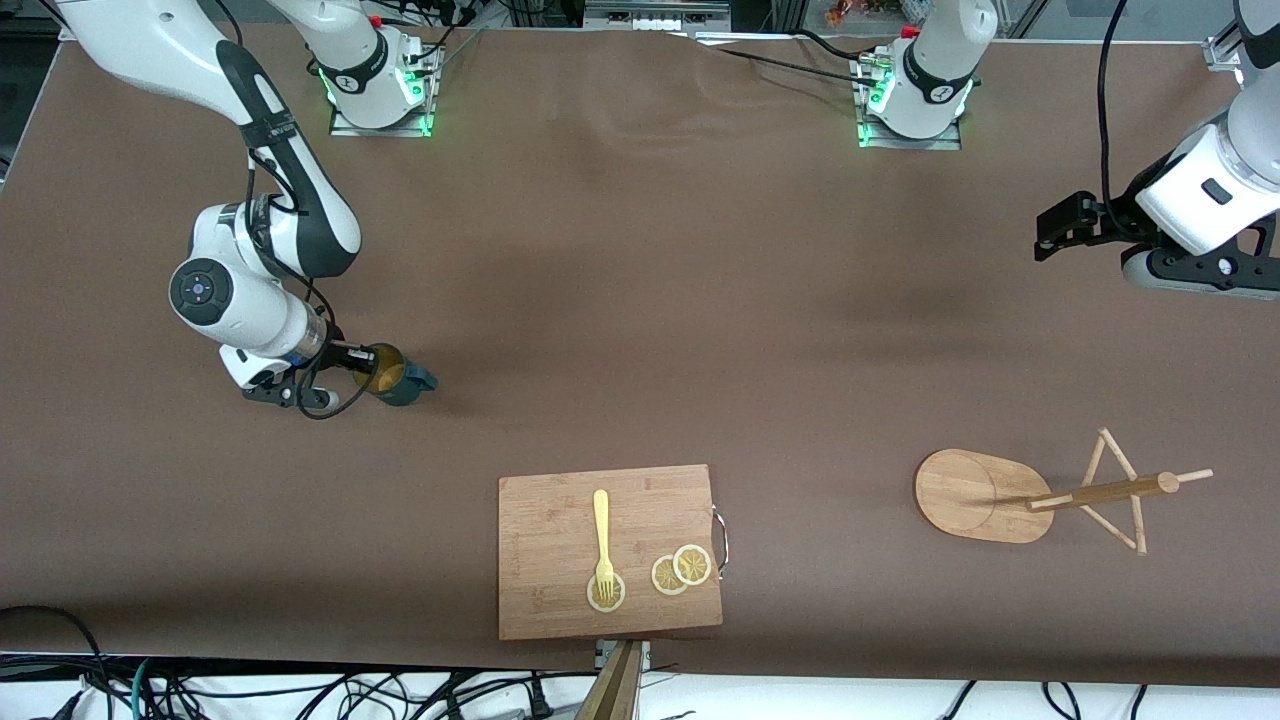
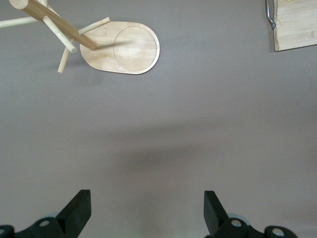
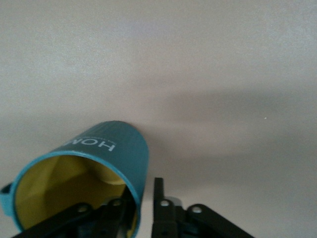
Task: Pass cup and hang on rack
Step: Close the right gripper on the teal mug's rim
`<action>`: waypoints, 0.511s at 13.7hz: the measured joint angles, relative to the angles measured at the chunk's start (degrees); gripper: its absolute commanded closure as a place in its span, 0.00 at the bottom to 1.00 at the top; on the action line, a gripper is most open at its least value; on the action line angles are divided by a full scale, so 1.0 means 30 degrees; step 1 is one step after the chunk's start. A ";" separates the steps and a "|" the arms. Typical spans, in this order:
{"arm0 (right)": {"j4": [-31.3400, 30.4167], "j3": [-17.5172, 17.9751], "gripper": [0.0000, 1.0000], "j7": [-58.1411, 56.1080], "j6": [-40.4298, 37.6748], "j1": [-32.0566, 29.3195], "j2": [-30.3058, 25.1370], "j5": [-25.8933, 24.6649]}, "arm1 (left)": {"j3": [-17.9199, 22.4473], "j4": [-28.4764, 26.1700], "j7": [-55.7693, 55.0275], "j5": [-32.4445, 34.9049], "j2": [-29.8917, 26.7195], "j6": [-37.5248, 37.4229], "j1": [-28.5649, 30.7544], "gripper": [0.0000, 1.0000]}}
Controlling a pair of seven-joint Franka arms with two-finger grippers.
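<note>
The cup, dark teal with a mustard-yellow inside, stands upright at the right arm's end of the table, its handle pointing away from the arm. My right gripper is closing on the cup's rim. In the right wrist view one finger is inside the cup and the other outside, the right gripper straddling the wall. The wooden rack stands toward the left arm's end, nearer the front camera. My left gripper waits open and empty above the table, with the rack ahead of the left gripper.
A wooden cutting board lies near the table's front edge between cup and rack, carrying a yellow fork and lemon slices. Its handled corner shows in the left wrist view. Brown cloth covers the table.
</note>
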 measured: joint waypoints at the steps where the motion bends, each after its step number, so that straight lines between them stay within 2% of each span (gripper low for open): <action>1: 0.0029 0.0013 1.00 0.0001 0.0021 0.0001 -0.0002 0.0001 | 0.0000 0.0000 0.0000 0.0000 0.0000 0.0000 0.0000 0.00; 5: 0.0626 0.0509 1.00 0.0000 0.0147 0.0023 -0.0017 0.0000 | 0.0000 0.0001 0.0000 0.0000 0.0000 -0.0002 0.0000 0.00; 7: 0.1295 0.1158 1.00 0.0000 0.0126 0.0036 -0.0030 0.0000 | 0.0000 0.0004 0.0000 0.0000 0.0001 -0.0006 0.0000 0.00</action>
